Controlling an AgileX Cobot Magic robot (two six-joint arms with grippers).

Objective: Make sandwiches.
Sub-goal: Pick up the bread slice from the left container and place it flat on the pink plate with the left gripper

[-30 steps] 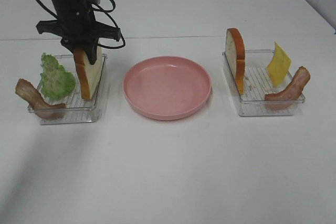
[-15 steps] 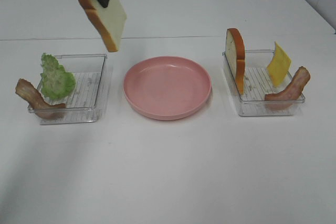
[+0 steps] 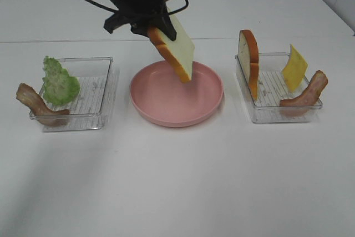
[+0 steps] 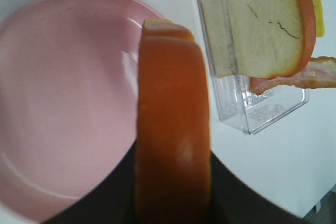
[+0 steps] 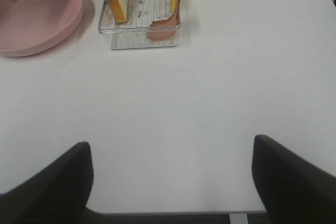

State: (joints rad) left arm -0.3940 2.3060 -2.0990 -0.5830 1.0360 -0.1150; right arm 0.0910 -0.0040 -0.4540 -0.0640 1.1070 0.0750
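Two bread slices were there to count: the held slice (image 3: 176, 51) hung tilted just above the pink plate (image 3: 161, 101), clamped at its crust in the left tool (image 3: 157, 30), and the second slice (image 3: 250, 65) stood upright in the right tray (image 3: 272, 116) beside the plate. To do this step well, I judged, the slice should be turned flat and lowered onto the plate's middle before the jaws let go, or it could land on edge. The right tool (image 5: 173, 179) hovered with jaws wide apart and empty over the worktop (image 5: 173, 93), well away from the plate. Bacon made two: one bacon strip (image 3: 308, 95) shared the right tray with the single cheese square (image 3: 294, 67), and another strip (image 3: 34, 104) lay with the single lettuce (image 3: 60, 81) in the left tray (image 3: 105, 81) on the plate's opposite side.
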